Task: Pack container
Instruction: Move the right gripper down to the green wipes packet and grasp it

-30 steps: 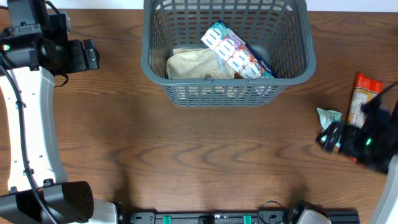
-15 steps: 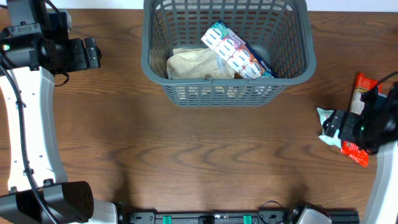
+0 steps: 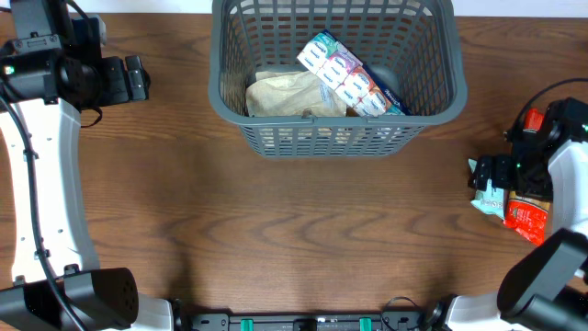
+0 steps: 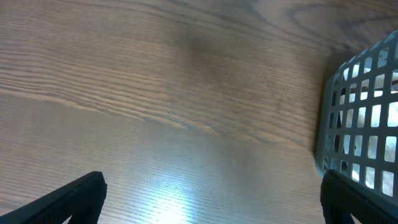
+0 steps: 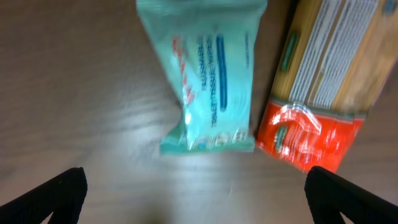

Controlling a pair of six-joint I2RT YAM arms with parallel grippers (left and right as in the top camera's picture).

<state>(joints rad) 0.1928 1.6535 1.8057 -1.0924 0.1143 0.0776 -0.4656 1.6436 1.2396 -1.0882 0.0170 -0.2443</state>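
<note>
The dark grey lattice container (image 3: 335,138) stands at the top middle of the table, holding a tan packet (image 3: 285,94) and a white-and-blue packet (image 3: 347,78). Its corner shows in the left wrist view (image 4: 360,112). A teal packet (image 3: 485,188) (image 5: 208,74) and a red-and-tan packet (image 3: 531,198) (image 5: 320,81) lie on the table at the right. My right gripper (image 3: 501,179) (image 5: 196,193) is open and empty above the teal packet. My left gripper (image 3: 136,78) (image 4: 211,199) is open and empty at the far left, over bare wood.
The wooden table (image 3: 294,239) fills the view. A black rail (image 3: 349,322) runs along the front edge. The left arm's white links (image 3: 46,184) stand along the left side.
The right arm has shifted, keeping its gripper over the teal packet. The left arm and the packets have not moved.
</note>
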